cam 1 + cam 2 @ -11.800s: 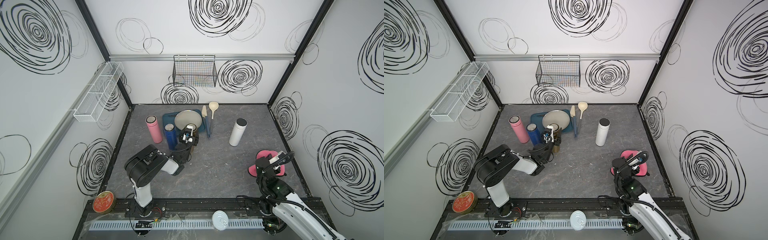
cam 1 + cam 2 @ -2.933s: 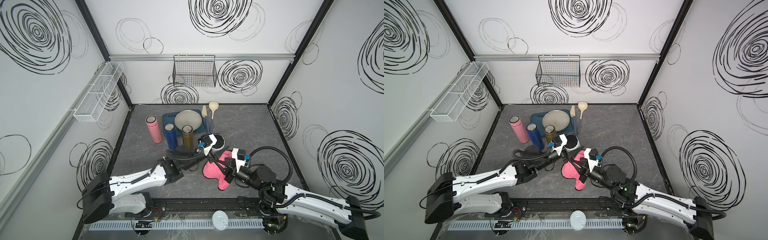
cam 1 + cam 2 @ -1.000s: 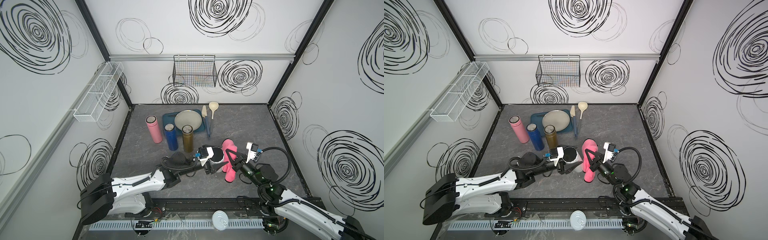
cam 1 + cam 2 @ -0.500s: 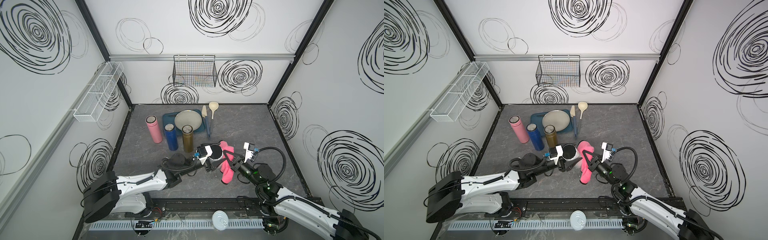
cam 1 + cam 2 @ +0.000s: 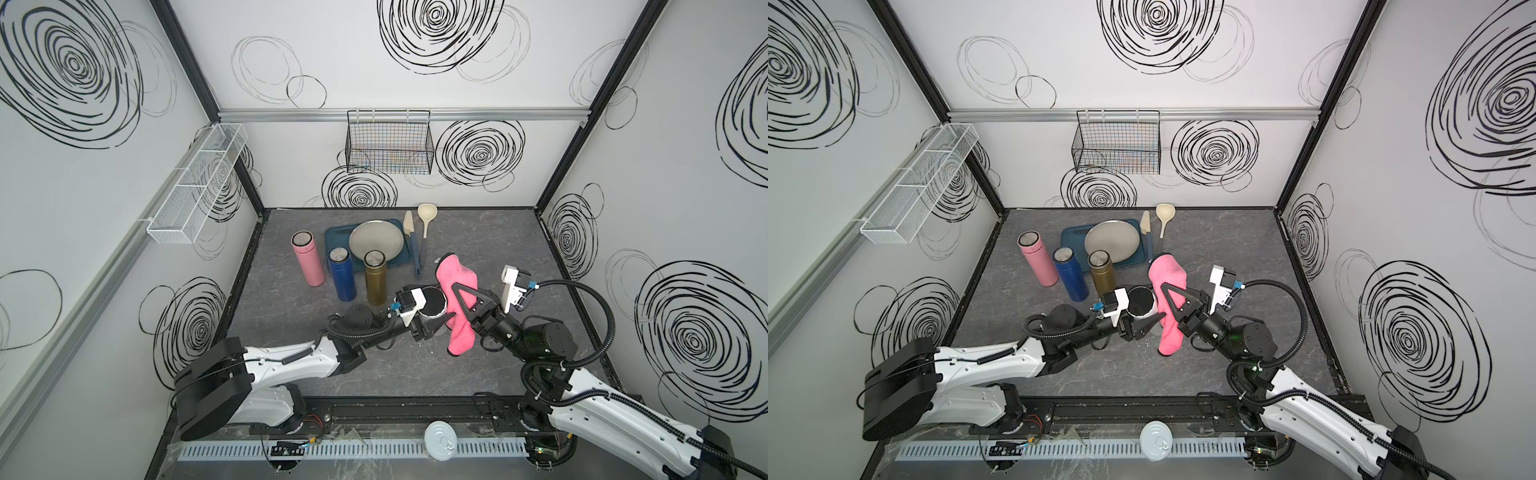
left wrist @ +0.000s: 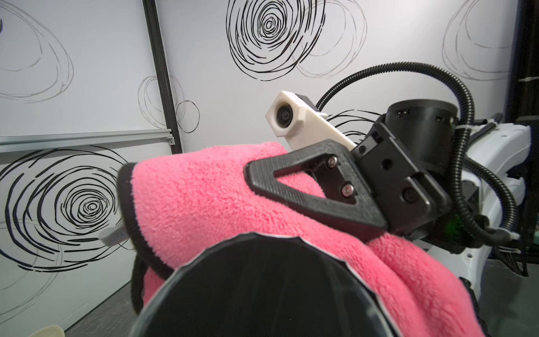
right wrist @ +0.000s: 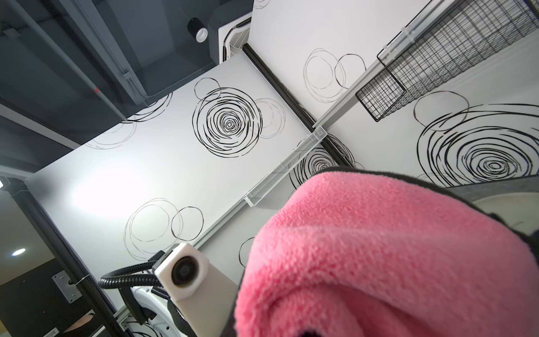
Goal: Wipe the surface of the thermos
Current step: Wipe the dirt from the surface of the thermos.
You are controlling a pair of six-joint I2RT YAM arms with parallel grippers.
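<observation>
Left hand (image 5: 434, 312) grips the white, black-capped thermos (image 5: 431, 300) near the middle of the table (image 5: 282, 332), holding it roughly upright with the cap toward the ceiling. Right hand (image 5: 458, 293), closed on a pink cloth (image 5: 460, 332), sits just at the thermos's three o'clock in both top views, the cloth draped against its side. Wiping looks under way. The coming stroke likely follows the upright long axis, the right hand being nearer that face.
</observation>
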